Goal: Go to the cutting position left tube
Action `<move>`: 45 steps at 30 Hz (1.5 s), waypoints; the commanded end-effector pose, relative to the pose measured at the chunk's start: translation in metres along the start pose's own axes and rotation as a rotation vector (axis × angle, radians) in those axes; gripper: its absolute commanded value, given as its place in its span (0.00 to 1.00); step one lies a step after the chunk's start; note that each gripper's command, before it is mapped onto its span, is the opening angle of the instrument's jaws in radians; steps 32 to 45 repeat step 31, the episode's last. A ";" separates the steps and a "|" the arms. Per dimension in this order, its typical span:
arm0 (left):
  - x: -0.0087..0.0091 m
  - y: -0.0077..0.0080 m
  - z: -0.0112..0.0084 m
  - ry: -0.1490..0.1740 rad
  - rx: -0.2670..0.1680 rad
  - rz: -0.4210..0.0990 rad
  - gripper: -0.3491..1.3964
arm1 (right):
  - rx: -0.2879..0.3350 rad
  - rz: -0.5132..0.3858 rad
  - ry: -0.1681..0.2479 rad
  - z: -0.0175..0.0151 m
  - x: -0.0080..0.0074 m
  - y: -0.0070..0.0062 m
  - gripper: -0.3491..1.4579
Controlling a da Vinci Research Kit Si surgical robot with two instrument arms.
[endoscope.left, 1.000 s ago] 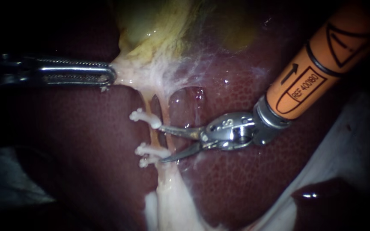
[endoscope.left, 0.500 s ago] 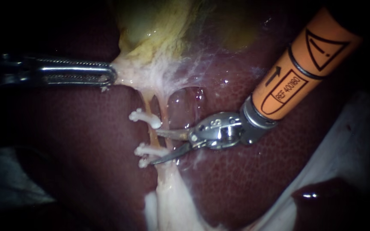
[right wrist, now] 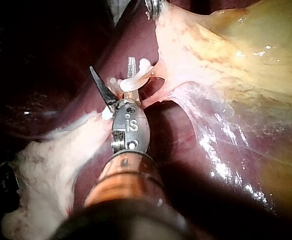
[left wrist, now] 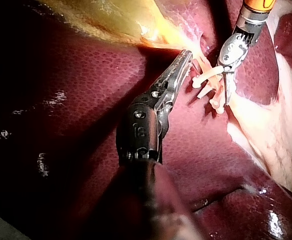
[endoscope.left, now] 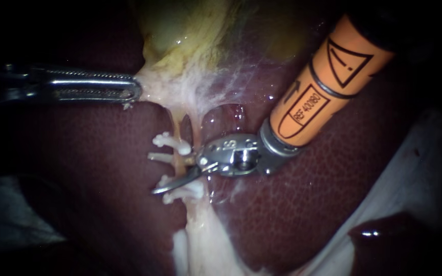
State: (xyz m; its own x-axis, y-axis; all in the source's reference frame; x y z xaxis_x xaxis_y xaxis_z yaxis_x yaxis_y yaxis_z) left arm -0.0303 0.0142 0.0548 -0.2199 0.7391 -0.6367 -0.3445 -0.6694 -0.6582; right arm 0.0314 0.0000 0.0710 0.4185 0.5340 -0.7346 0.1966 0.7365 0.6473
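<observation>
The right instrument is holding its blades wide apart astride the left tube, between the clips. The left instrument is gripping pale tissue under the gallbladder. A blade drifting sideways could be catching a clip or nicking the liver.

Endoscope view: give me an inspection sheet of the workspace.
Surface: liver, wet and dark red.
Job's things: left tube, with clips on it; gallbladder above.
Clutter: nothing seen.
Instruments: left instrument shut on tissue below the gallbladder; right instrument open, the left tube between its blades, clips either side.
Cables: nothing seen.
Surroundings: pale sheet beyond the liver.
</observation>
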 end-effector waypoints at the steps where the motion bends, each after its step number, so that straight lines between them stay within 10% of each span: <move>1: 0.0000 0.0000 0.0000 0.000 0.001 0.000 0.00 | 0.000 0.015 0.001 0.0003 0.0000 0.0000 0.95; 22: 0.0001 0.0001 0.0000 0.000 0.001 -0.001 0.00 | 0.023 0.103 0.075 0.0017 0.0036 -0.0026 0.99; 45: 0.0001 0.0001 0.0000 0.000 0.001 -0.001 0.00 | 0.023 0.109 0.075 0.0015 0.0034 -0.0025 0.99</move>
